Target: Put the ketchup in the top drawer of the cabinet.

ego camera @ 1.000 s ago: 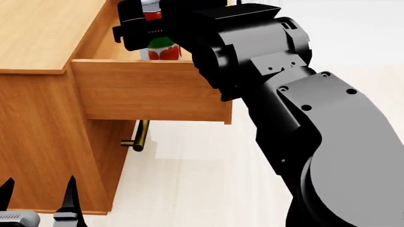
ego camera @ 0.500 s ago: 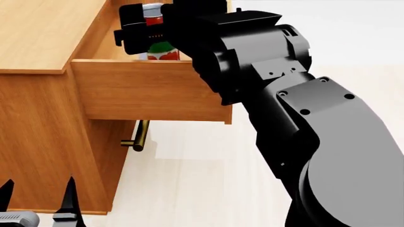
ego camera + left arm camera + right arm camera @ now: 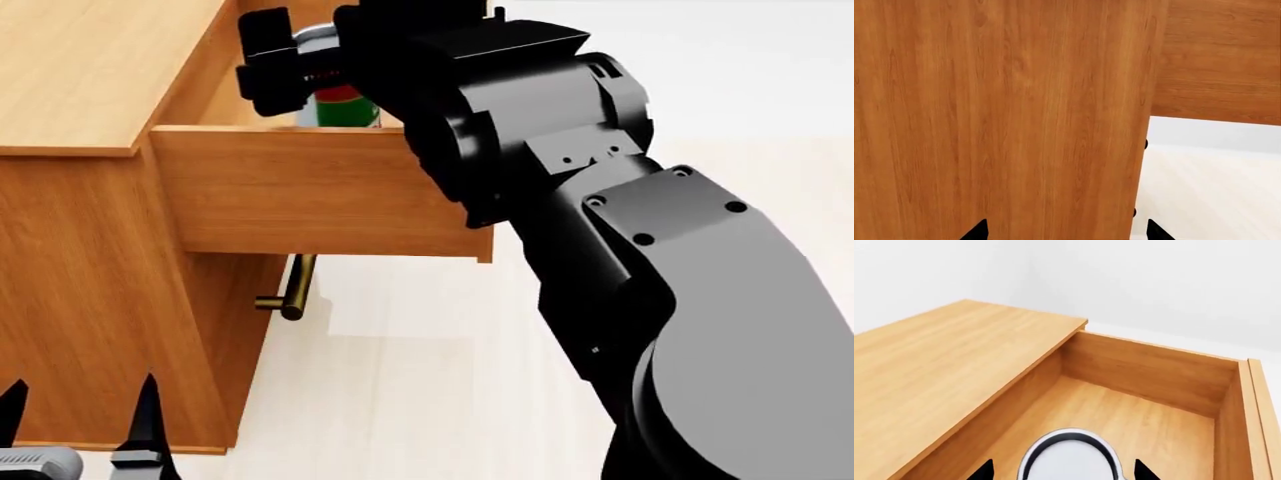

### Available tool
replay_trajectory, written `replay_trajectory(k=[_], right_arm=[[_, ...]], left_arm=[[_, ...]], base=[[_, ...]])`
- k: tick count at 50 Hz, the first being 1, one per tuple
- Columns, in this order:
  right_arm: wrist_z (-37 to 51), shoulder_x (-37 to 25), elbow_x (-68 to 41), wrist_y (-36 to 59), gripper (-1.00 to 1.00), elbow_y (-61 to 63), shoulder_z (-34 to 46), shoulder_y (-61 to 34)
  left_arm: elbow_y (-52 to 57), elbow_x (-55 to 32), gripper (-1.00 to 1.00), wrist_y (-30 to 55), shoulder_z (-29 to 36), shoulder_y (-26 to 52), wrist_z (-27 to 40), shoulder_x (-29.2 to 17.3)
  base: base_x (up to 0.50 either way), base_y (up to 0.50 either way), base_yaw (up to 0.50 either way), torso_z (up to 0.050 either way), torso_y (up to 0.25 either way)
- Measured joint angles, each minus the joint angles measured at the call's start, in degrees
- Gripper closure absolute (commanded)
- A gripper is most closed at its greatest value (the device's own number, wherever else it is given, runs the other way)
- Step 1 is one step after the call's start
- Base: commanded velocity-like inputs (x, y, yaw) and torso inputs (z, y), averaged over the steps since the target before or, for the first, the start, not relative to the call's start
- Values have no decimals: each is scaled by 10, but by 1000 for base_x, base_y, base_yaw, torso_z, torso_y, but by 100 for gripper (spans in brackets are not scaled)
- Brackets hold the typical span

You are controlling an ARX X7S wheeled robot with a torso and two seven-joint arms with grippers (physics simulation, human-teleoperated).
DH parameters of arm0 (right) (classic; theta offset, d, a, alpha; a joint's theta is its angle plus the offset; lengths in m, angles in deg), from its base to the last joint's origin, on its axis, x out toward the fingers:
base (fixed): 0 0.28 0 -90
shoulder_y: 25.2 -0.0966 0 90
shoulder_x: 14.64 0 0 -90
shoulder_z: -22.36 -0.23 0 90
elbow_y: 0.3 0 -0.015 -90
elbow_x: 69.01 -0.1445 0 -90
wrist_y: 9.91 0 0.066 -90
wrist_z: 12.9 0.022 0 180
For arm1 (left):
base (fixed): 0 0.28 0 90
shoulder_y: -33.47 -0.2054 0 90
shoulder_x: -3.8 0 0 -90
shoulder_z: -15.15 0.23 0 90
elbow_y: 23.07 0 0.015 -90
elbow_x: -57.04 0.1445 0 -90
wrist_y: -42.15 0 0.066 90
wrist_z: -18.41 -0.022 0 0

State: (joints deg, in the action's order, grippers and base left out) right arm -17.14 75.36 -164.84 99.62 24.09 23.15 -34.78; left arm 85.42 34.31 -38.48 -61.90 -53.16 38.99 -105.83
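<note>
Over open drawer [image 3: 320,195], your right gripper [image 3: 310,70] is open around ketchup [image 3: 340,100], can low inside. Left gripper [image 3: 80,425] spread, idle by cabinet [image 3: 94,300]. Release high, can tips; watch front wall.

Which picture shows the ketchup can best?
The head view: the ketchup shows its red and green label behind the right gripper. The right wrist view shows only its silver lid. The left wrist view shows only wood.
</note>
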Motion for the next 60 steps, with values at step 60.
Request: replay_trajectory(k=[60], right_arm=[[221,-181,53,-345,-100,317,11,-136]], left_arm=[[62,9,-100,23,17,15,23,-17]], base=[[0,0,0,0,0]])
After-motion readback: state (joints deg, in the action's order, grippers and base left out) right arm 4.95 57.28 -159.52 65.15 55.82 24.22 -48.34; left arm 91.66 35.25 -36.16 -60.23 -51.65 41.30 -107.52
